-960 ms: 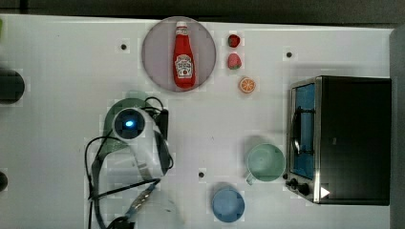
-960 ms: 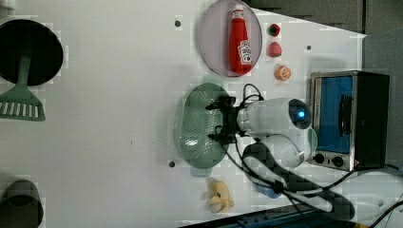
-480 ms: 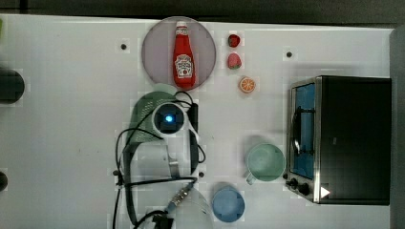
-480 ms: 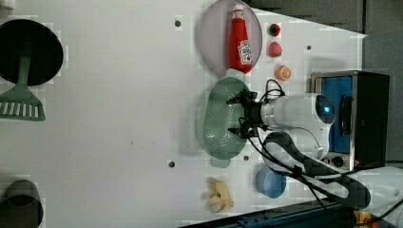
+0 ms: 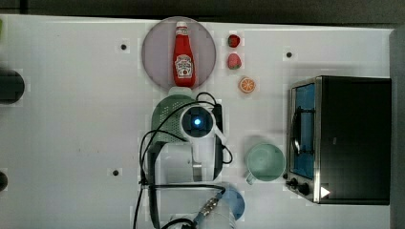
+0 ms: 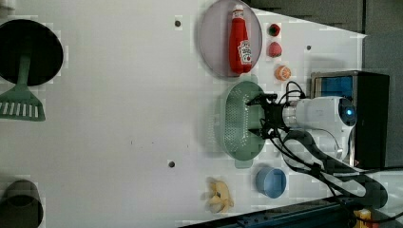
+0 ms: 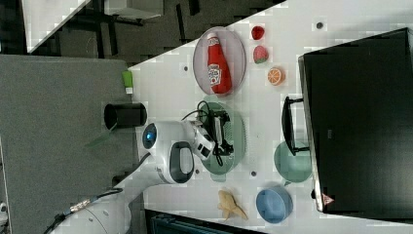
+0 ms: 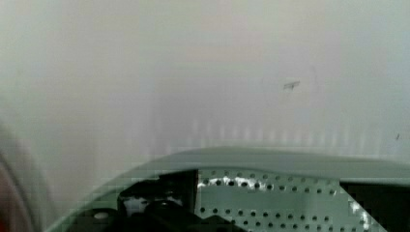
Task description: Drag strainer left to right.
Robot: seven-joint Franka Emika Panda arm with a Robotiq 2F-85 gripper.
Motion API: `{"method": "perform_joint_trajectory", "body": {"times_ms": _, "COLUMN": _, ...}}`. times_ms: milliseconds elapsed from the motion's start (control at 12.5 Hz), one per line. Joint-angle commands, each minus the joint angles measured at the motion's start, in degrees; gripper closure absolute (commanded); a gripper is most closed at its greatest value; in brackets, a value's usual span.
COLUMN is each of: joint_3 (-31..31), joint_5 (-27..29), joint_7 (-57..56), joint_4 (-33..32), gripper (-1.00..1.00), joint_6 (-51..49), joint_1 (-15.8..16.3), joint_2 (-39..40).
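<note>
The pale mint-green strainer (image 6: 234, 124) lies on the white table just below the ketchup plate in the left view, holes showing across its bowl. My gripper (image 6: 257, 118) reaches down into the bowl, open, with one black finger toward each short end. In the top view the arm's wrist covers the strainer's (image 5: 167, 117) right half. The right view shows the gripper (image 7: 220, 134) inside the strainer (image 7: 234, 141). In the wrist view the strainer's rim (image 8: 290, 162) and perforated wall lie between the dark fingers (image 8: 154, 198).
A grey plate (image 5: 155, 52) with a ketchup bottle (image 5: 183, 55) nearly touches the strainer. A mint mug (image 5: 265, 162), a blue bowl (image 5: 235, 202) and a toaster oven (image 5: 344, 138) stand toward the top view's right. Two strawberries (image 5: 233, 61) and an orange slice (image 5: 247, 85) lie near the plate.
The arm and the strainer have slid together toward the top view's right, ending just below the ketchup plate. The fingers stayed spread inside the bowl.
</note>
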Motion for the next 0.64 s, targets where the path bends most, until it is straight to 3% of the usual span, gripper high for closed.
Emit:
{"method": "perform_joint_trajectory", "body": {"times_ms": 80, "joint_3": -3.0, "joint_5": 1.0, "joint_7": -7.9, "joint_4": 0.3, "gripper": -1.00, "joint_6": 0.1, "joint_1": -0.8, "joint_2": -0.6}}
{"method": "perform_joint_trajectory", "body": {"times_ms": 640, "joint_3": -9.2, "joint_5": 1.0, "joint_7": -18.2, "joint_4": 0.2, "gripper": -1.00, "joint_6": 0.8, "joint_1": -1.2, "joint_2": -0.6}}
